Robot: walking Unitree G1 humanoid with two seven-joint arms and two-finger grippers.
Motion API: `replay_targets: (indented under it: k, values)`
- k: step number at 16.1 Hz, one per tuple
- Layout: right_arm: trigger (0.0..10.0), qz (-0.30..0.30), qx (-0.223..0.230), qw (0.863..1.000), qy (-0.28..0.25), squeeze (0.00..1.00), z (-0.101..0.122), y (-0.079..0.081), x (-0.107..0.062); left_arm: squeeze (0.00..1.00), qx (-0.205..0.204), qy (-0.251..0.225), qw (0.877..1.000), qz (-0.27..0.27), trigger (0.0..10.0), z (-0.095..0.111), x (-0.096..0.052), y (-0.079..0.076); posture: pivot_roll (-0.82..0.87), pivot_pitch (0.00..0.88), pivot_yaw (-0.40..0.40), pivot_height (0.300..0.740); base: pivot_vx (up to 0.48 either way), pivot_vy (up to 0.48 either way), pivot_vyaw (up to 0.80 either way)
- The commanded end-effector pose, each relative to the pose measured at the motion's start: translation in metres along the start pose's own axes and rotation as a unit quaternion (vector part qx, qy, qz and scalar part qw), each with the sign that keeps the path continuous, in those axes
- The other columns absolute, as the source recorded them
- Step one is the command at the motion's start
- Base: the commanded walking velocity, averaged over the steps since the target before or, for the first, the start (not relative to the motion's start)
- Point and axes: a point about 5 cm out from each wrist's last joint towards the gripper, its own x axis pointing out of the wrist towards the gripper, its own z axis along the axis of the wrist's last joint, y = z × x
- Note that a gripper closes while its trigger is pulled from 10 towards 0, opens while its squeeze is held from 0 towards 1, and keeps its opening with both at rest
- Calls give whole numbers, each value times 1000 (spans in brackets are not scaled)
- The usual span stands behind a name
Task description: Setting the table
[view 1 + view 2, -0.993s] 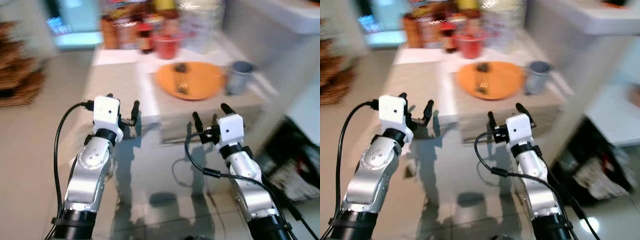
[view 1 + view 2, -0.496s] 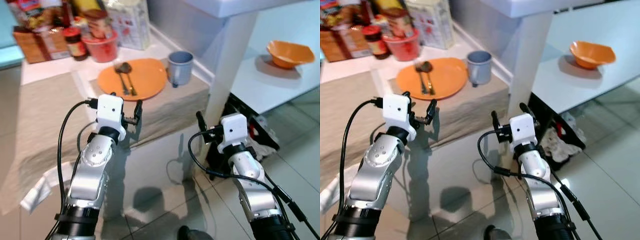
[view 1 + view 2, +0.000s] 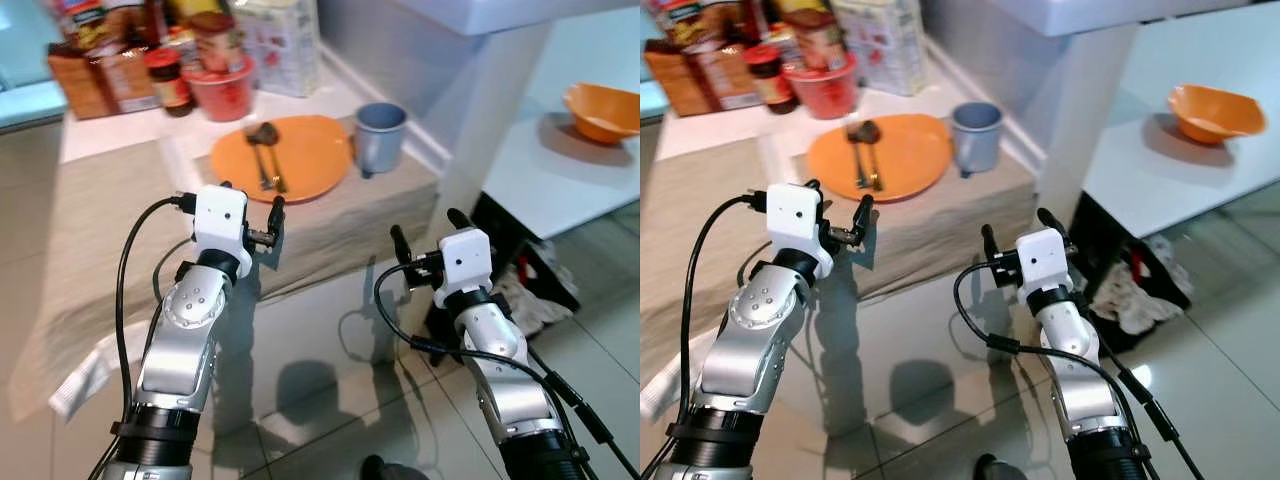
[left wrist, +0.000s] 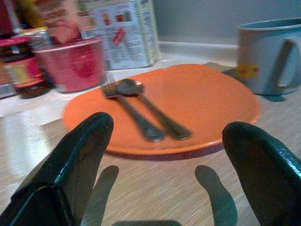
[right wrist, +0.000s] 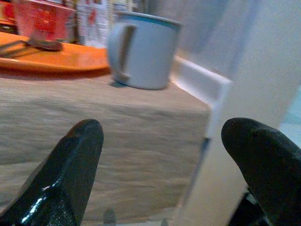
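An orange plate (image 3: pixel 300 165) lies on the beige cloth of a low counter (image 3: pixel 110 220), with a fork and a spoon (image 3: pixel 266 155) side by side on it. A grey-blue mug (image 3: pixel 380 135) stands just right of the plate. My left gripper (image 3: pixel 250 197) is open, held at the counter's front edge, a short way before the plate (image 4: pixel 202 101) and the cutlery (image 4: pixel 146 110). My right gripper (image 3: pixel 425 228) is open and lower, off the counter's right corner, facing the mug (image 5: pixel 146 52). An orange bowl (image 3: pixel 603 108) sits on a white table at the right.
A red cup (image 3: pixel 218 85), a dark jar (image 3: pixel 168 80) and boxes (image 3: pixel 285 45) crowd the counter's back. A white post (image 3: pixel 490 130) rises right of the mug. Crumpled cloth and clutter (image 3: pixel 530 295) lie under the white table. Glossy tile floor (image 3: pixel 330 400) is below my arms.
The camera swung right and then settled, so the counter now sits sharper and a little further left in view. Both arms keep the same pose, with both grippers open as before.
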Motion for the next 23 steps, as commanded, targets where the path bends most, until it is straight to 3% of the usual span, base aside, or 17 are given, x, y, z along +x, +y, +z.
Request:
replay_targets:
  k: [1, 4, 7, 8, 14, 16, 19, 23]
  values:
    - [10000, -1, 5, 1000, -9, 0, 3, 0, -1, 0, 1, -5, 1000, 1, 10000, 2, 2, 2, -85, 0, 55, 740, 0, 0, -488]
    - [10000, -1, -1, 1000, -8, 0, 2, 0, -3, 0, 3, -4, 1000, -10, 10000, 3, 4, 5, -93, 0, 57, 736, 0, 0, -429]
    - [10000, -5, -19, 1000, 10, 0, -2, -3, -3, 0, 14, 7, 1000, -9, 10000, 5, 12, 19, -99, 0, 64, 736, 0, 0, 0]
    - [10000, -9, -4, 1000, 15, 0, -4, -3, -4, 0, 14, 7, 1000, -8, 10000, 6, 14, 21, -99, 0, 65, 736, 0, 0, -663]
    - [10000, -4, -6, 1000, 15, 0, -4, -3, -8, 0, 6, 0, 1000, -28, 10000, 3, 13, 13, -109, 0, 64, 736, 0, 0, -725]
    - [10000, -5, -15, 1000, 9, 0, -3, -3, -8, 0, -3, -7, 999, -44, 10000, 9, 19, 13, -111, 0, 66, 736, 0, 0, 0]
    - [10000, -9, -13, 1000, 9, 0, -3, -3, -13, 0, -24, -5, 997, -74, 10000, 23, 42, 14, -122, 0, 78, 736, 0, 0, 0]
    - [10000, -21, -15, 1000, 13, 0, -3, -3, -20, 0, -66, 22, 990, -121, 10000, 35, 80, -3, -183, 0, 115, 736, 0, 0, 0]
